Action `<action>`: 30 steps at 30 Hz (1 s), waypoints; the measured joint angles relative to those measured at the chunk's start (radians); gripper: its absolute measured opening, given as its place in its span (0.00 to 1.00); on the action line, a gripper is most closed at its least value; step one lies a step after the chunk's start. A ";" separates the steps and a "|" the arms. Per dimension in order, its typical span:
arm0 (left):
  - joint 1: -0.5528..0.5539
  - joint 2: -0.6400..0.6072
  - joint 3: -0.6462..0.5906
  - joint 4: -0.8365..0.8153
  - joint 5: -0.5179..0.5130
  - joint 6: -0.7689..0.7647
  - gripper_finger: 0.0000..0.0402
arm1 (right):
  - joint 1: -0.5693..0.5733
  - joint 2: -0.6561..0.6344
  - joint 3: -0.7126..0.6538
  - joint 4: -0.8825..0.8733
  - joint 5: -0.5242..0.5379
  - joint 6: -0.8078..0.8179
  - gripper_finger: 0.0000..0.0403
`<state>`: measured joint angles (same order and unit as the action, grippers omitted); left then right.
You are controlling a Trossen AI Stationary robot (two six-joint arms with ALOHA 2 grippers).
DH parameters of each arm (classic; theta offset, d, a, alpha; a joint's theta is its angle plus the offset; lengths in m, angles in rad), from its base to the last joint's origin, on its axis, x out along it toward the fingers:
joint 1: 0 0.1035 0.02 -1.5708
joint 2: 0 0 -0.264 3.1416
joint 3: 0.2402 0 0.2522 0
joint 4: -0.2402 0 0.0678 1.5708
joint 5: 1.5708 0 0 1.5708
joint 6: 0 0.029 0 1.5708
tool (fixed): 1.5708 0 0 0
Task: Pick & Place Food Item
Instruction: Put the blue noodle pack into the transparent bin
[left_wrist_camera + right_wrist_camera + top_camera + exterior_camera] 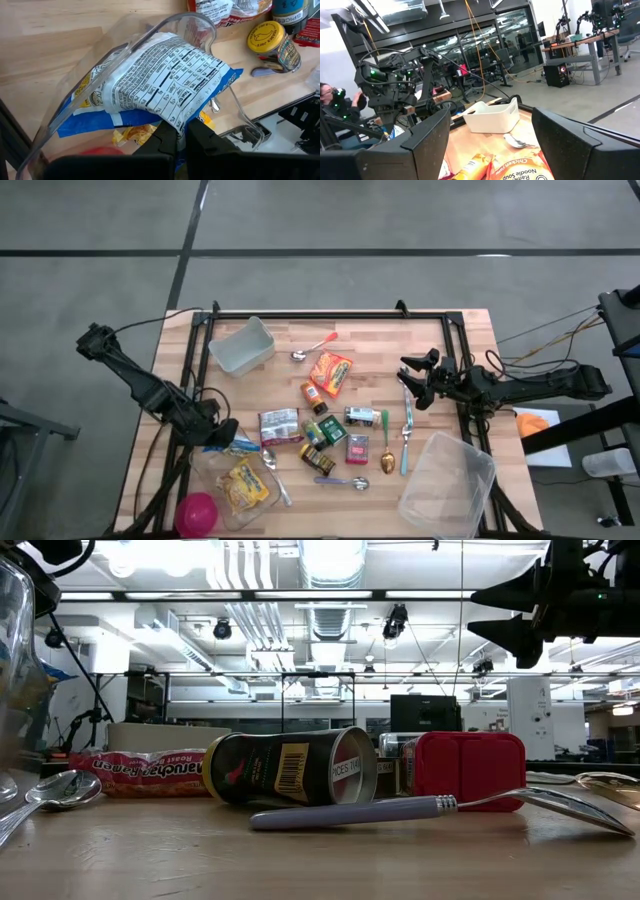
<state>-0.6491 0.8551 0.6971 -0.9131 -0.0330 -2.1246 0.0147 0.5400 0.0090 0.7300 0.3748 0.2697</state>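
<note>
Left gripper pinched shut on blue-and-white food packet, poised over clear container's rim for release inside (right gripper spread wide, empty, idle above spoons).

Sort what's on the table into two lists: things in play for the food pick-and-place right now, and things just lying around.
In play:
- left pincer, shut on the blue-and-white food packet
- clear container beneath it, yellow snack bag inside
- right pincer, open, waiting above the table

Lying around:
- white bin
- orange noodle packet
- spice jars
- spoons
- pink ball
</note>
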 joint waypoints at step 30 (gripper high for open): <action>0.000 -0.002 0.019 0.164 0.008 -0.020 0.62 | 0.000 0.000 0.000 0.000 0.000 0.000 0.69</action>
<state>-0.6491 0.8526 0.7158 -0.7491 -0.0254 -2.1447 0.0146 0.5400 0.0090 0.7300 0.3748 0.2695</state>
